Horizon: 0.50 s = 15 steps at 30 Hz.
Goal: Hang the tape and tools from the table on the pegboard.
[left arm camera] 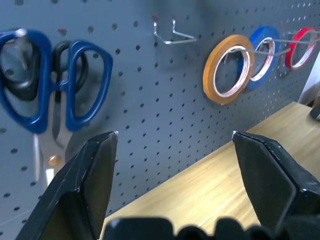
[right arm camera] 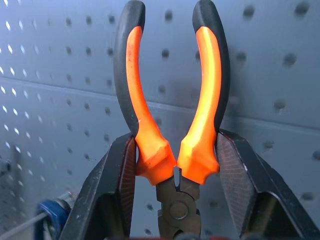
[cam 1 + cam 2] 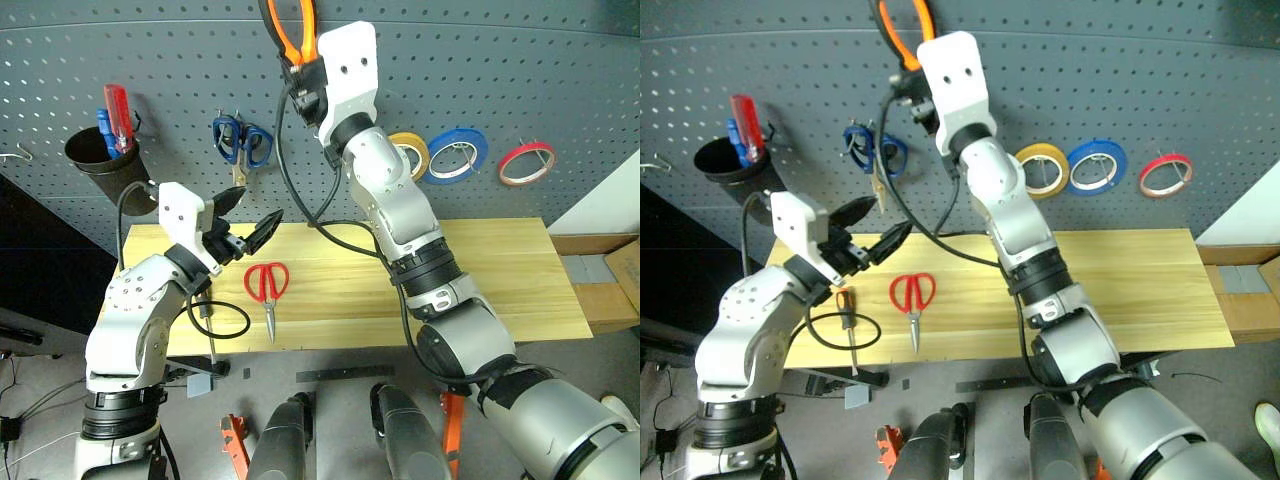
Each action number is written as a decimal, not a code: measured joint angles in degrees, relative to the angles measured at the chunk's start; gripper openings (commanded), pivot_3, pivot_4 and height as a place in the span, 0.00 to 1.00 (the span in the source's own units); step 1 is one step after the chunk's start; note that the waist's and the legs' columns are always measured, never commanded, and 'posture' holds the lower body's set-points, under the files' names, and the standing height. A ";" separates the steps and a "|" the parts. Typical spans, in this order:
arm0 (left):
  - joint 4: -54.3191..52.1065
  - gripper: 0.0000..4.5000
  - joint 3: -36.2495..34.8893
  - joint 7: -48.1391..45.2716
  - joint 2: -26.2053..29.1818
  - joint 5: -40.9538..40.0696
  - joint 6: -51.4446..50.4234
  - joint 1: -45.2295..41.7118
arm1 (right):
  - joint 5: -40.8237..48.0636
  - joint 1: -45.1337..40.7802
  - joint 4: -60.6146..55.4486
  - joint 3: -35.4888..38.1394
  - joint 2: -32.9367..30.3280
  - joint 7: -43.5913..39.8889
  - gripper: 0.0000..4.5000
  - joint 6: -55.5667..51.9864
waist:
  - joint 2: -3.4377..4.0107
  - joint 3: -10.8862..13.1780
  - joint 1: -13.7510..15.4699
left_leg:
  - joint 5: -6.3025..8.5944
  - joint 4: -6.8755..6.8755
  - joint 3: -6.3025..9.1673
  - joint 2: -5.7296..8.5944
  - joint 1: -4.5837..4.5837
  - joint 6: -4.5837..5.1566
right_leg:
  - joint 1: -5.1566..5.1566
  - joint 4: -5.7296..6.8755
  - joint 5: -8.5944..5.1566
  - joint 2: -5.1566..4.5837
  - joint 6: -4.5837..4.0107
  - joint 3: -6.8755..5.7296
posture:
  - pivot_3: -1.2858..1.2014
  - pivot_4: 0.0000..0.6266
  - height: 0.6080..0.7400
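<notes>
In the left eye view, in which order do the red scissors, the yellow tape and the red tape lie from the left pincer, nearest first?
Measured from the left pincer:
1. Red scissors, flat on the table just below it.
2. Yellow tape, hanging on the pegboard, partly hidden behind the right arm.
3. Red tape, hanging farthest to the right on the pegboard.

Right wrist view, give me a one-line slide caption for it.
Right end effector grips the orange-and-black pliers near the pivot, handles raised against the grey pegboard.
</notes>
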<state>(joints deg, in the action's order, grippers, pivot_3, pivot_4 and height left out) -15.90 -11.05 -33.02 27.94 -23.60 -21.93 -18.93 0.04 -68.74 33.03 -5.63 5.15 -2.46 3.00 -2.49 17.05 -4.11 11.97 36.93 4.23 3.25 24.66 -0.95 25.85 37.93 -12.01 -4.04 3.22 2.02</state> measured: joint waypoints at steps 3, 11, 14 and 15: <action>0.07 0.87 0.80 0.50 -0.29 0.21 0.09 -1.13 | -2.27 -0.05 7.06 -0.04 -1.88 0.24 0.41 7.23 | -0.01 -0.01 0.25 | -0.01 0.00 -0.01 0.00 0.00 -0.02 | 0.01 0.01 0.00 0.01 0.00 0.00 | 0.53 0.32 1.00; 0.09 0.87 1.80 1.46 -0.77 0.57 0.22 -2.02 | -3.89 -2.29 16.81 0.52 -2.66 1.68 0.41 16.63 | -0.01 -0.01 0.32 | -0.14 0.01 0.04 -0.07 -0.01 -0.21 | 0.03 0.09 0.07 0.12 -0.11 0.01 | 0.53 0.32 1.00; 0.10 0.87 1.78 1.96 -0.77 0.61 0.27 -2.31 | -3.28 -3.89 18.22 2.03 -2.38 1.69 0.41 16.93 | 0.00 -0.01 0.39 | -0.15 0.01 0.07 -0.09 -0.01 -0.22 | 0.04 0.11 0.08 0.16 -0.13 0.00 | 0.53 0.32 1.00; 0.18 0.87 1.78 2.23 -0.77 0.61 0.27 -2.46 | -2.83 -4.45 18.24 2.43 -1.99 1.45 0.41 16.92 | 0.00 -0.01 0.39 | -0.14 0.01 0.06 -0.09 -0.01 -0.22 | 0.06 0.11 0.09 0.16 -0.13 0.01 | 0.53 0.32 1.00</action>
<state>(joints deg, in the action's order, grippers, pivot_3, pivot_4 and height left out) -15.72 -9.27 -30.79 27.17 -23.00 -21.66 -21.39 -2.80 -73.19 51.27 -3.19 3.16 -1.01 19.92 -2.50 17.04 -3.73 11.83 36.93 4.29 3.16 24.65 -1.17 25.91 38.04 -11.92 -3.88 3.09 2.03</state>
